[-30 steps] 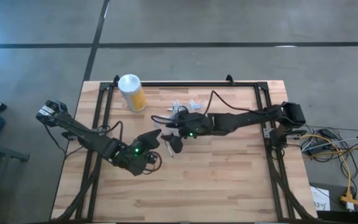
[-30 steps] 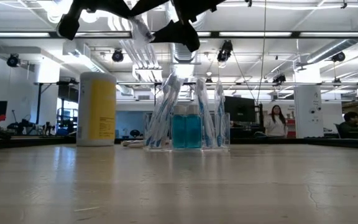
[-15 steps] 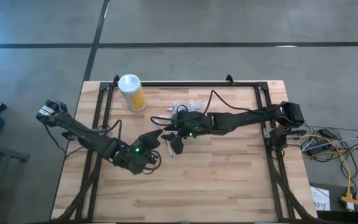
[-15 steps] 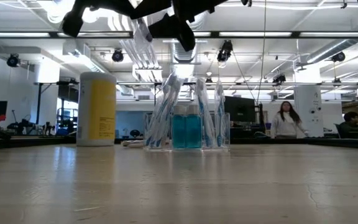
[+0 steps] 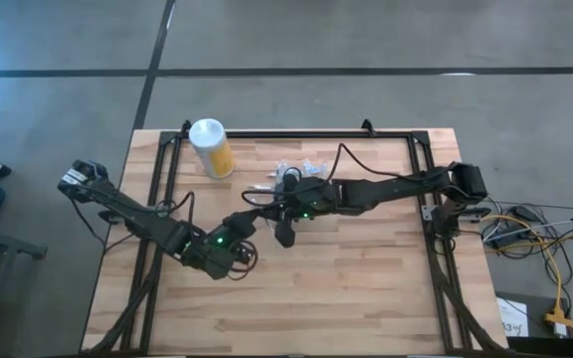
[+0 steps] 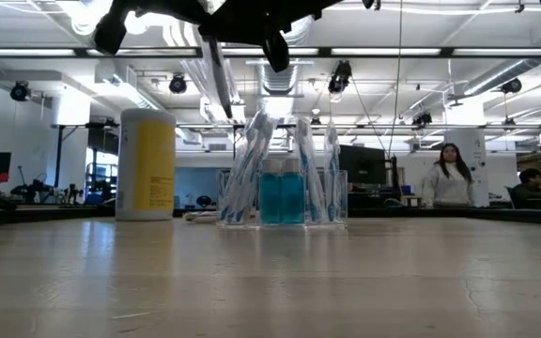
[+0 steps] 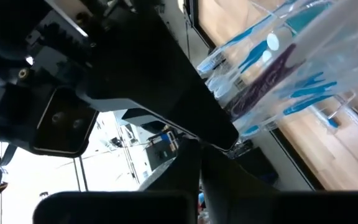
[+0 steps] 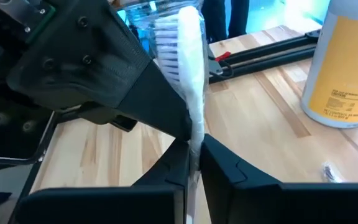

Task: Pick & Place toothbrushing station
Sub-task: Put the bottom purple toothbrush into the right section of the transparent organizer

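White toothbrush sits clamped in both right pincer and left pincer, mid-air for handover, near the clear toothbrushing station standing upright at the worktop back edge.

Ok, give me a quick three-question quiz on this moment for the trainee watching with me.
1. True or false: the yellow canister lies on its side.
2. The right gripper is: A) open above the table; B) shut on the toothbrush; C) shut on the canister.
3. Fill in: the toothbrushing station stands on the ____ arm's side of the canister.

Key: 1 false, it stands upright. 2 B; the left gripper is shut on the toothbrush too. 3 right.
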